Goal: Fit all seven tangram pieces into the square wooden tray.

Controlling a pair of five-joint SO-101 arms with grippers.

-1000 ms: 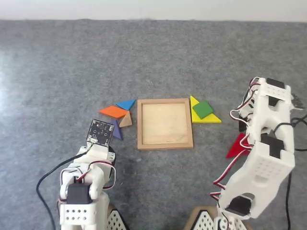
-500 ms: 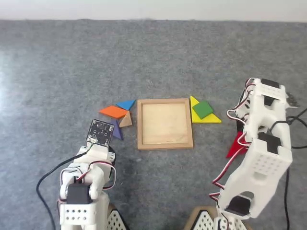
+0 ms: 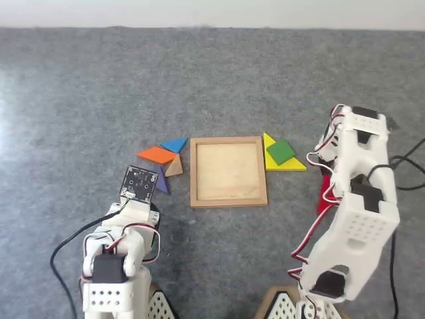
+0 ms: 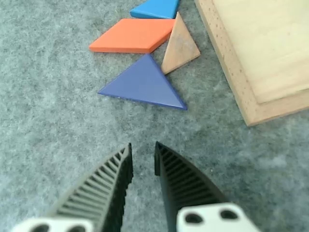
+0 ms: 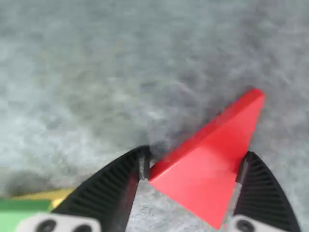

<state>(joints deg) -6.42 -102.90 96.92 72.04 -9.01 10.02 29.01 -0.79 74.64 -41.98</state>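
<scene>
Over the last second the right arm has swung left toward the tray, and the red triangle [image 3: 323,194] has gone from a broad flat shape on the grey mat [image 3: 99,86] to a narrow strip at the arm's left edge; the left arm has not shifted. The right gripper [image 5: 195,159] has its jaws closed on the red triangle [image 5: 212,159], one pressing each side, with one corner of the piece pointing out beyond the tips. The left gripper [image 4: 143,150] hangs with its jaws slightly apart and nothing between them, just near of the purple triangle [image 4: 145,87]. The square wooden tray [image 3: 229,203] holds no pieces yet. It lies to the left of the held triangle, and the yellow triangle [image 3: 292,165] with the green square [image 3: 280,151] on it sits between them against the tray's right rim, so the carry probably has to pass over those two. What shows of the red piece runs near to far. The right arm is plainly the nearer one for this piece. Its body covers most of the triangle from above, so I cannot tell whether the piece is clear of the mat. The left arm's camera board hides part of the purple triangle.
</scene>
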